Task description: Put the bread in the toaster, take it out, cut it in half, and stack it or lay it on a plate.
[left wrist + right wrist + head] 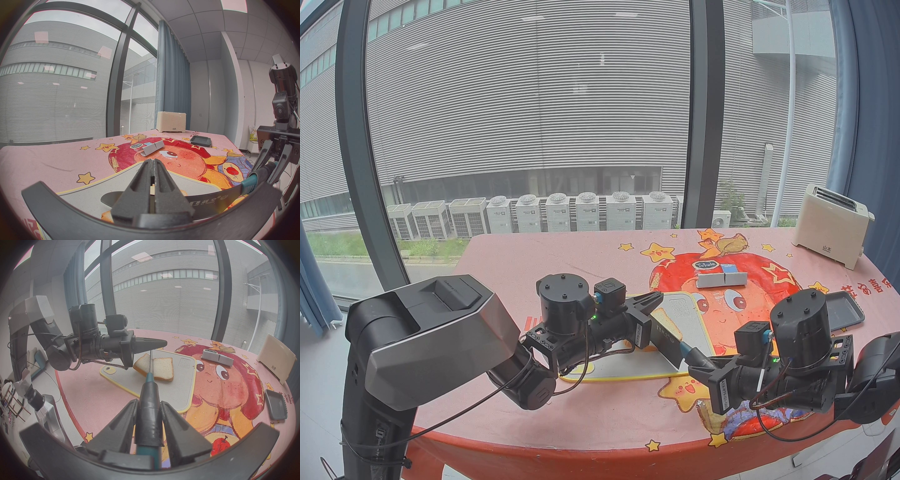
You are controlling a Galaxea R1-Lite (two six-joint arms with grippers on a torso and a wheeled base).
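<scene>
A slice of bread [162, 368] lies on the white, yellow-rimmed cutting board [175, 390] [690, 312]. My right gripper [149, 404] [700, 370] is shut on the teal-and-black handle of a knife [149, 387]. The blade [665, 340] stands on edge across the middle of the slice. I cannot tell whether the slice is cut through. My left gripper [657, 301] [153, 161] is shut just over the bread's far side, beside the blade, with nothing between its fingers. The cream toaster [831, 225] stands at the far right of the table.
A dark rectangular plate [845, 310] [276, 404] lies right of the board, in front of the toaster. A grey and blue knife holder [722, 278] sits beyond the board. The round table's front edge runs close below both arms. A window is behind.
</scene>
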